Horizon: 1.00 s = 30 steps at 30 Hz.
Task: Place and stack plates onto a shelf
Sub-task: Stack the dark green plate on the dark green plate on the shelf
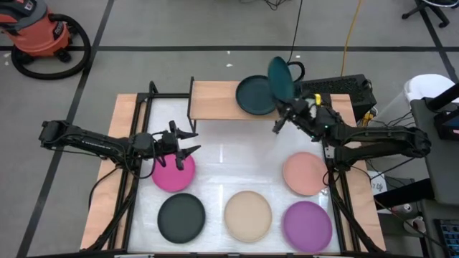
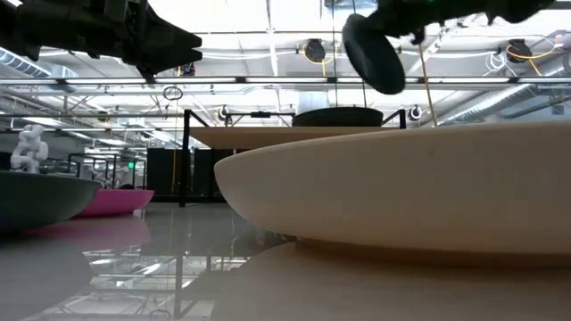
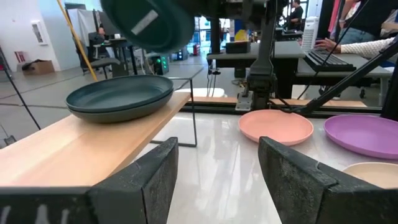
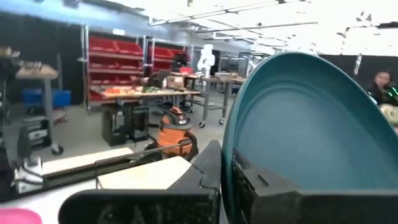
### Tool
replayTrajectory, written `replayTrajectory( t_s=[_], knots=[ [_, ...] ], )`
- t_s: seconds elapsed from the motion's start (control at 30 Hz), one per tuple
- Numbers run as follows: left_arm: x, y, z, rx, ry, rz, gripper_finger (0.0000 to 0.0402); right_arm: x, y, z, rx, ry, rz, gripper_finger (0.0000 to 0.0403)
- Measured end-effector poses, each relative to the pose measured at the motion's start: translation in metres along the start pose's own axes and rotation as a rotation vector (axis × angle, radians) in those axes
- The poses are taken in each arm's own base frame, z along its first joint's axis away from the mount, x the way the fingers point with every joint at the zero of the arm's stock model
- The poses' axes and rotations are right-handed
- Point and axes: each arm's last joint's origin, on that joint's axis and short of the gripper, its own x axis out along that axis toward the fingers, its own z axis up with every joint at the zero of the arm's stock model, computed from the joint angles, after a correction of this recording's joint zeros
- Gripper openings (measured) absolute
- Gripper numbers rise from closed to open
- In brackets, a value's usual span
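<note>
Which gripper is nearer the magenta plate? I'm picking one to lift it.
Left. The left gripper hangs open over the magenta plate's far edge; the right gripper holds a teal plate beside the shelf.

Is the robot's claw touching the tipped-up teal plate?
Touching. The right wrist view shows the right gripper pinching the tilted teal plate by its rim.

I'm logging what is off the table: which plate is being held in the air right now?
The dark teal plate tilted on edge in the right gripper, above the shelf. Every other plate lies flat: one teal on the shelf, five on the table.
</note>
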Motion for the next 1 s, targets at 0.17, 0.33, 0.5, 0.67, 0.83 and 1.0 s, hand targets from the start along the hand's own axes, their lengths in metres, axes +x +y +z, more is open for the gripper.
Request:
replayTrajectory(
  t_s=[0.17,0.33,0.5,0.67,0.83,1.0],
  knots=[
    [0.0,0.0,0.0,0.0,0.0,0.0,0.0228,0.03,0.02,-0.002,-0.138,0.086,0.028,0.0],
    [0.0,0.0,0.0,0.002,0.004,0.0,0.0228,0.073,0.039,-0.021,-0.33,0.304,0.061,0.0],
    [0.0,0.0,-0.004,0.015,0.042,-0.003,0.0228,0.103,0.046,-0.033,-0.407,0.434,0.06,0.0],
    [0.0,0.0,-0.007,0.023,0.073,-0.004,0.0228,0.107,0.049,-0.042,-0.407,0.49,0.063,0.0],
    [0.0,0.0,-0.007,0.019,0.071,-0.004,0.0228,0.102,0.046,-0.044,-0.385,0.551,0.049,0.0012],
    [0.0,0.0,-0.007,-0.002,0.066,-0.003,0.0228,0.098,0.044,-0.047,-0.395,0.6,0.02,0.003]
  ],
)
